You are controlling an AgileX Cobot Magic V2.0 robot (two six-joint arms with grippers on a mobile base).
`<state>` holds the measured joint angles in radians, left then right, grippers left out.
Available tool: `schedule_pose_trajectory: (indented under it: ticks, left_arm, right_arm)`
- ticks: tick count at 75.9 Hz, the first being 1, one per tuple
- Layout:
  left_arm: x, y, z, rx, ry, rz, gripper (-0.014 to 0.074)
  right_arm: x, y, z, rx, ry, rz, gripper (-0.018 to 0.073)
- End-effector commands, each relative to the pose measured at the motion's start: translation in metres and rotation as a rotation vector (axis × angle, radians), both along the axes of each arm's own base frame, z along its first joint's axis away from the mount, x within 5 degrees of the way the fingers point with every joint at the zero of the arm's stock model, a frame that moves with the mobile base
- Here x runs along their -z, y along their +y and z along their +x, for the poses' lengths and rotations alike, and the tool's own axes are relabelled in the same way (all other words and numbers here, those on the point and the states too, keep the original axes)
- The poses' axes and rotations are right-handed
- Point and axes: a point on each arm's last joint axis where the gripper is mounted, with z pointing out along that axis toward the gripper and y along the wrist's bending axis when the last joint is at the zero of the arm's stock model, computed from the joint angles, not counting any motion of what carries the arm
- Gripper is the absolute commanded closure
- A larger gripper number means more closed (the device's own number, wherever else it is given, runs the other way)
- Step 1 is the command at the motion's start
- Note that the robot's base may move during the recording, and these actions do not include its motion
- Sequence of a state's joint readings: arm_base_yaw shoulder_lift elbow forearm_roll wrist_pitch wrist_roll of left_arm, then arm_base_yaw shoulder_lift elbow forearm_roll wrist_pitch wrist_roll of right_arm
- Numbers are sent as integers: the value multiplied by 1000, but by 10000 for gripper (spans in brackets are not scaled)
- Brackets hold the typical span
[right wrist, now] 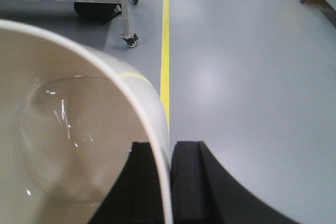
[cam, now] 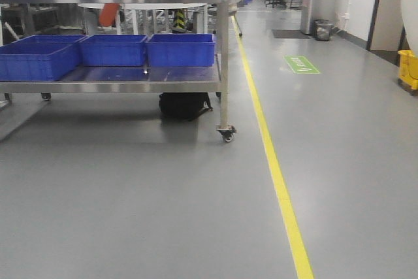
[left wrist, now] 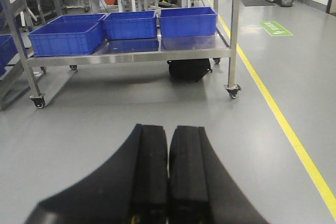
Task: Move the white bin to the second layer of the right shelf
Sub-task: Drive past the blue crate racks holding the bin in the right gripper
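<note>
Pinching the bin [right wrist: 68,119] by its rim, the right tool [right wrist: 169,150] is clamped with one finger inside, one outside; the glossy plastic looks light, stiff and slippery, so the rim suits gripping; the left tool [left wrist: 168,129] is closed, empty; the bin hangs above the floor [right wrist: 236,103].

A wheeled steel cart [cam: 130,87] stands upper left, three blue crates [cam: 112,50] on its lower shelf, a black backpack [cam: 185,105] beneath; a yellow floor line [cam: 274,168] runs from upper centre to bottom; a green floor marking [cam: 302,65] lies right; the white bin [cam: 411,4] edges the upper right.
</note>
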<state>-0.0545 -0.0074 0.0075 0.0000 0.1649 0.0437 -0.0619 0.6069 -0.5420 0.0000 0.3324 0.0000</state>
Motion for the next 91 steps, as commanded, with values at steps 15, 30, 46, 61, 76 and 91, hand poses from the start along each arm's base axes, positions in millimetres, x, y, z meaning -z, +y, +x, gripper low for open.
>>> schedule_pose_trajectory:
  ticks: [15,30,46,61,76,91]
  left_arm:
    - [4,0,1,3,-64,-9,512]
    - [4,0,1,3,-64,-9,512]
    - [4,0,1,3,-64,-9,512]
    - [4,0,1,3,-64,-9,512]
    - [4,0,1,3,-64,-9,512]
    - [4,0,1,3,-64,-9,512]
  right_arm:
    - [-20,0,2,-1,-134,1,511]
    - [-20,0,2,-1,-134,1,511]
    - [-20,0,2,-1,-134,1,511]
    - [-20,0,2,-1,-134,1,511]
    - [-20,0,2,-1,-134,1,511]
    - [-20,0,2,-1,-134,1,511]
